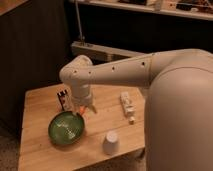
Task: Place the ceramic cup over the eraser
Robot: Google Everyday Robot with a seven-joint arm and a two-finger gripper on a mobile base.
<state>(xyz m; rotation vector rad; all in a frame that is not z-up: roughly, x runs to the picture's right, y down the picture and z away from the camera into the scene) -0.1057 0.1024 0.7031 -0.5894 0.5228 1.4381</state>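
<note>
The ceramic cup [110, 142] is small, white and glossy, and stands mouth down near the table's front edge. The eraser [63, 100], a small dark upright block with white marks, stands at the back left of the table. My gripper [85, 109] hangs from the white arm just right of the eraser, over the far rim of the green bowl. Its fingers are apart and open, with nothing between them. The cup lies well to the front right of the gripper, apart from it.
A green round bowl [66, 128] sits front left on the wooden table [37, 155]. A long white bar-shaped object [127, 105] lies at the back right. My large white arm covers the table's right side. Dark shelving stands behind.
</note>
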